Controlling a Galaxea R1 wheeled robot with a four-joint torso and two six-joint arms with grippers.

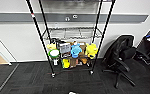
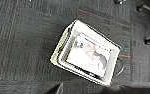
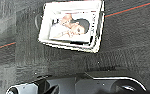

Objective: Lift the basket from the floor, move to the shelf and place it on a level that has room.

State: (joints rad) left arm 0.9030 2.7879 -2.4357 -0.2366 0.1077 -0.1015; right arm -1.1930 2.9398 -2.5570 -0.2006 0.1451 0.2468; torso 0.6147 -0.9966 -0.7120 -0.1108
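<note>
Basket [image 2: 87,53] is seen flat on the grey carpet [image 2: 23,42], open side up w/ printed picture inside, untouched, so the lift is judged not yet done. It is viewed from above by both wrist cams, prob. for lining up a grasp. Both grippers are fully open; nothing seen held. Black wire rack [image 1: 72,37] stands ahead by the wall; 2nd tier [image 1: 72,33] looks bare, lower tier crowded w/ items, office chair [image 1: 122,56] beside it.

Small rectangular basket [image 3: 71,26], white rim and lining, beige woven side, printed picture lying face up inside; it rests flat on the dark grey striped carpet-tile floor [image 3: 131,47], well apart from the robot's own grey and black body. A dark loop handle protrudes from one short end. A thin red line crosses the carpet beside the basket.
</note>
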